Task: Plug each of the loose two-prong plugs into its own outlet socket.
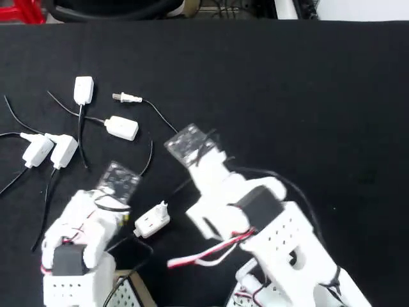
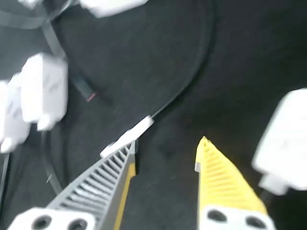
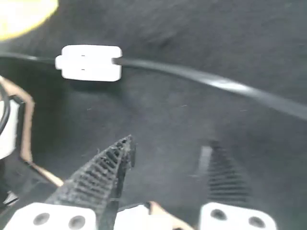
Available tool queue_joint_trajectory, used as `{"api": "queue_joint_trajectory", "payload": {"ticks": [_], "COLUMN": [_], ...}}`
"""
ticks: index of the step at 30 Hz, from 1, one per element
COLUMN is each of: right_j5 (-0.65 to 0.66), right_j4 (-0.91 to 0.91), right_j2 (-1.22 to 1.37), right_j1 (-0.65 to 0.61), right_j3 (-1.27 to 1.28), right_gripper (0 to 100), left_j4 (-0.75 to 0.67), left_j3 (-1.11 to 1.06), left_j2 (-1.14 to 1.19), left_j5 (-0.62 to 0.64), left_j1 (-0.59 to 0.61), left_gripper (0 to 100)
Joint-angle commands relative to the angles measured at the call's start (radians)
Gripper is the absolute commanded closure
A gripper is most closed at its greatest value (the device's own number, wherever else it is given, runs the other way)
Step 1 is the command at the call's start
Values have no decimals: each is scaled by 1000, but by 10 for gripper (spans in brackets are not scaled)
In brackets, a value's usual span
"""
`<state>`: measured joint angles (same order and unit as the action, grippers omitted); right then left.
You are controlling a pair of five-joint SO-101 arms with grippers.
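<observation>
A white plug (image 1: 130, 98) and white sockets (image 1: 121, 127) trail black cords (image 1: 160, 117) across a plain black worktop (image 1: 307, 96). The left arm (image 1: 83, 220) and right arm (image 1: 287, 233) are white, speckled with rows of small dark holes and fitted with black motor blocks (image 1: 67, 259). A red-and-white wire (image 1: 211, 254) loops from the right arm. The left jaws are ridged, one grey and one yellow; the right jaws are ridged black on white bases. A red object (image 1: 22, 9) shows past the worktop's far edge.
</observation>
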<state>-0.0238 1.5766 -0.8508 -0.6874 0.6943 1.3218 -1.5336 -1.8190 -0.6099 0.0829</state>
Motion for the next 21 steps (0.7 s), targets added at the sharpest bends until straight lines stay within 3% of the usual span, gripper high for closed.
{"api": "queue_joint_trajectory", "payload": {"ticks": [1,3,6,12,21], "right_j5": [115,104,104,103,103], "right_j4": [2,-18,-86,-278,-310], "right_j2": [-16,-16,-16,33,157], "right_j1": [201,288,367,377,377], "right_j3": [-94,-90,-71,62,50], "right_gripper": [991,958,989,986,986], "left_j4": [-28,-46,-100,-247,-328], "left_j3": [38,33,36,105,337], "left_j2": [34,89,218,574,1148], "left_j5": [31,32,32,32,80], "left_j1": [-111,-159,-228,-329,-395], "left_gripper": [791,766,744,744,744]}}
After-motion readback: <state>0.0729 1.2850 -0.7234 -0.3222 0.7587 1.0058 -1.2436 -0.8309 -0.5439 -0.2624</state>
